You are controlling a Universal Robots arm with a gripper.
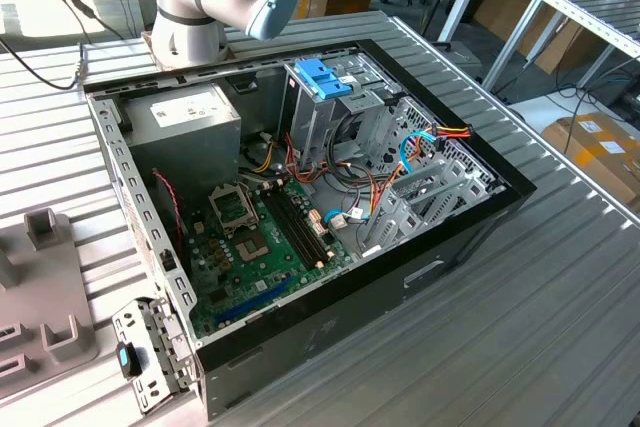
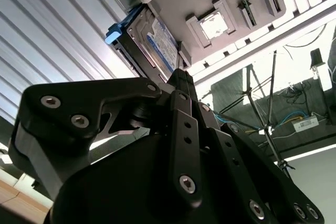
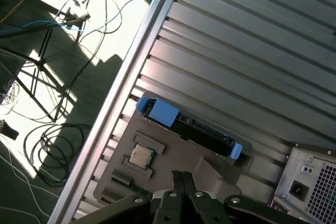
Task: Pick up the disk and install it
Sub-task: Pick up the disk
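Note:
The disk [image 3: 202, 128] stands on edge in a slot of a grey fixture [image 3: 178, 153], with blue rails at both ends. In the second wrist view the disk's [image 2: 156, 43] white-and-blue label faces the camera. My gripper [image 3: 182, 174] hovers a short way from the disk, apart from it, over the fixture. Its two black fingers [image 2: 181, 85] lie pressed together with nothing between them. In the exterior view the open computer case [image 1: 300, 197] lies on the ribbed table, with a metal drive cage [image 1: 325, 112] inside under a blue handle.
A small square chip [image 3: 140, 156] sits in a pocket of the fixture beside the disk. The table edge [image 3: 113, 103] runs close by, with cables and a tripod on the floor beyond. The case's rear panel [image 3: 315, 182] is near the fixture. The arm's base [image 1: 190, 27] stands behind the case.

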